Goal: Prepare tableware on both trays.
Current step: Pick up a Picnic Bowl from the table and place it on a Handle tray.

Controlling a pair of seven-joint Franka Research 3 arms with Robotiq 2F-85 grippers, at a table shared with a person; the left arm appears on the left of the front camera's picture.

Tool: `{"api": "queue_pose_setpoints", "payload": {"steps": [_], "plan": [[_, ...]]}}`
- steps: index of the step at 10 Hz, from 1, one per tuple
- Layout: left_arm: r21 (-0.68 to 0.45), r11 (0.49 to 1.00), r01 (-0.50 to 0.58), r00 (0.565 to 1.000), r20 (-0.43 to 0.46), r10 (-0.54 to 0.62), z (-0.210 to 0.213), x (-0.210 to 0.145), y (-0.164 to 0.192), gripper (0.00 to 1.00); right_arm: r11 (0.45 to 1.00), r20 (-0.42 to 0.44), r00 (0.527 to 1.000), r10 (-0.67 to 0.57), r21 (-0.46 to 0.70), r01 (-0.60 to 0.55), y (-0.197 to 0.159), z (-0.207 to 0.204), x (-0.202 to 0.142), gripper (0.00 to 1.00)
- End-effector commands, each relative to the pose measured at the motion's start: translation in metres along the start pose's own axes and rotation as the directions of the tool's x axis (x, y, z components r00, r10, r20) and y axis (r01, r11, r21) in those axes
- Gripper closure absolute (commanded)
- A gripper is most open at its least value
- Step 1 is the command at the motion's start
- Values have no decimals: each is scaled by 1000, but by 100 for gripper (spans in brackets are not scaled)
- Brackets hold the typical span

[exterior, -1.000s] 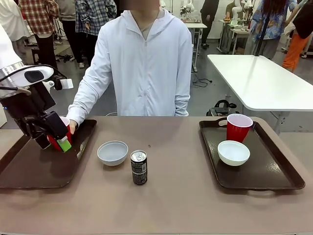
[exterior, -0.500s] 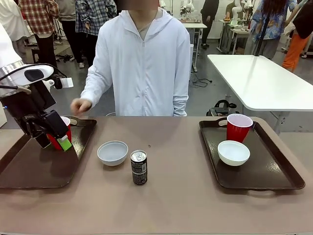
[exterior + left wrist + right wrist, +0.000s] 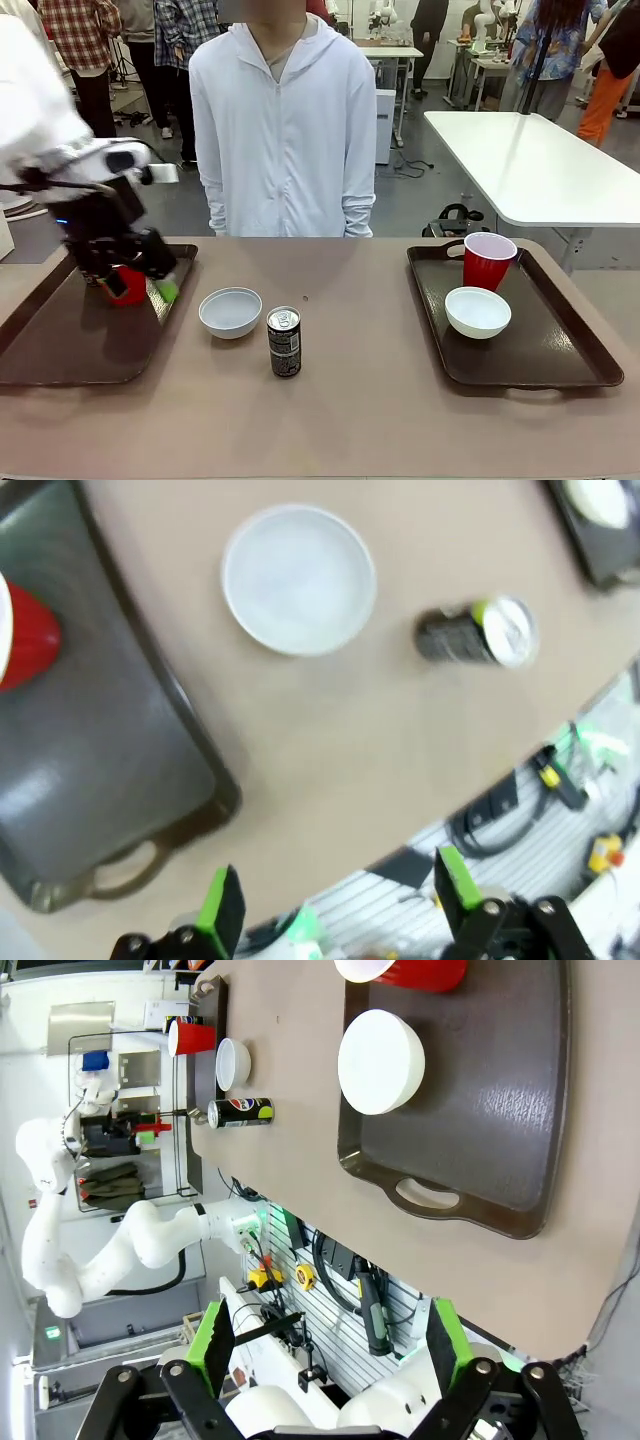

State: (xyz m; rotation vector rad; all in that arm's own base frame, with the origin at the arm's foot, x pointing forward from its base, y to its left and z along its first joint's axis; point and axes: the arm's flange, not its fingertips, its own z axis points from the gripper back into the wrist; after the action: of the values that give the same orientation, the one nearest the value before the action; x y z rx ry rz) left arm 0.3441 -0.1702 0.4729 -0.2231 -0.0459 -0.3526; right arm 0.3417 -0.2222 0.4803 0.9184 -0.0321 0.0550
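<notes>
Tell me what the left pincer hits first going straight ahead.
The left pincer would probably meet bare table, between the tray, the bowl and the can; depth unclear.

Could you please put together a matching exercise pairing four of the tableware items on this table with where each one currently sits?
Things:
1. drink can
2. left-hand bowl
3. right-hand bowl
4. left-hand red cup

Places:
A. on the right tray, on the robot's side of the right-hand red cup
B. on the left tray, towards its far end
C. upright on the bare table, silver top up
D. on the bare table, just beside the left tray

Pairs: 1-C, 2-D, 3-A, 4-B.
</notes>
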Motion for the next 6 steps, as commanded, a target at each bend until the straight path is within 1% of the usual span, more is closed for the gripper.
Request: {"api": "queue_pose_setpoints", "payload": {"steps": [1,2,4,5,6], "plan": [[136,987,-81,994,-59,90,-29,54,-12,0,1000,9,1000,15,13,-15,0,-3,-3,0],[171,980,-106,991,-64,118,-44,70,-12,0,1000,9,1000,15,13,-15,0,-3,-3,0],[237,962,-137,988,-33,149,-67,92,-5,0,1000,9,1000,15,13,-15,0,-3,-3,0],[227,966,-124,992,-6,129,-73,96,-1,0,1000,9,1000,15,13,-15,0,-3,-3,0],[96,995,-34,999,-36,38,-66,87,-4,0,1000,9,1000,15,13,-15,0,-3,-3,0]]}}
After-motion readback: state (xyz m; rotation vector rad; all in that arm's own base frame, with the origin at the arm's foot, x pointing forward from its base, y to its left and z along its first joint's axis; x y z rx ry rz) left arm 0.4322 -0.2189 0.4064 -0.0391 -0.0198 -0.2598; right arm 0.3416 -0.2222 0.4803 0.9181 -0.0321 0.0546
